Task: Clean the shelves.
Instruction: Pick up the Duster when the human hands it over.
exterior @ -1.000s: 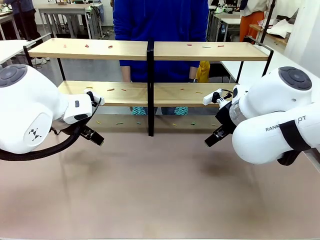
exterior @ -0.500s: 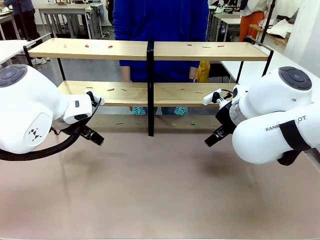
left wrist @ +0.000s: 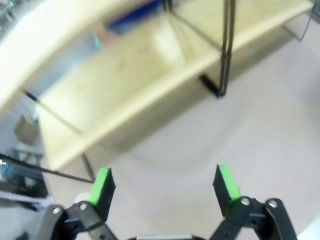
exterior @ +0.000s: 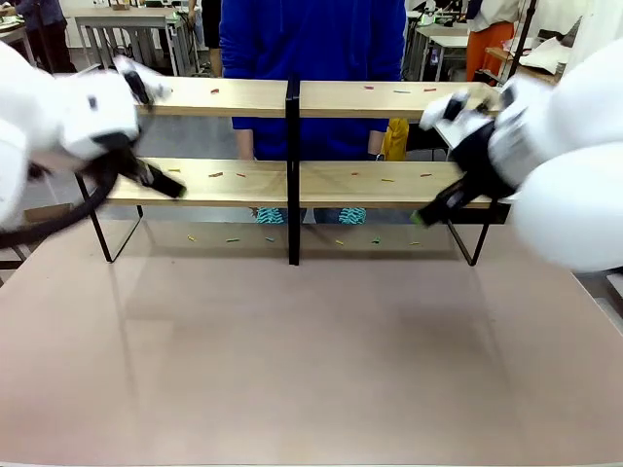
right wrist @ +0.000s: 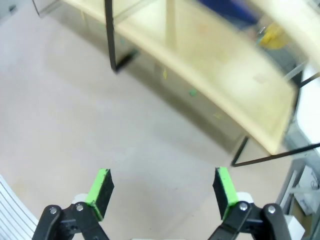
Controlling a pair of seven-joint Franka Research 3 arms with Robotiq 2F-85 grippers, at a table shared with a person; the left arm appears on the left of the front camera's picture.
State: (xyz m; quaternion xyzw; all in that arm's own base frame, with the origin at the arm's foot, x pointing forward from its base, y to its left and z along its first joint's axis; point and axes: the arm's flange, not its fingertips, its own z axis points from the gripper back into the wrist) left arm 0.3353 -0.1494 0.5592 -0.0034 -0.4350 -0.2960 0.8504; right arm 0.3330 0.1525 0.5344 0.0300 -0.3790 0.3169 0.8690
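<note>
Left claw (left wrist: 163, 172) spread, shelves (left wrist: 130, 85) ahead

One set of shelves (exterior: 389, 99) is standing on one table (exterior: 311, 370), showing four wooden boards in two tiers, two boards on each side of one black central post (exterior: 292, 165). Two white robot arms are flanking it, one left arm (exterior: 58, 117) and one right arm (exterior: 565, 165). They are bringing two hands, the left hand (left wrist: 165, 185) and the right hand (right wrist: 162, 187), each showing two green pads (left wrist: 102, 186), four in all. One person (exterior: 311, 39) in blue is standing behind. Small coloured scraps (exterior: 402, 91) are lying scattered on boards and table, too tiny for a firm count.
</note>
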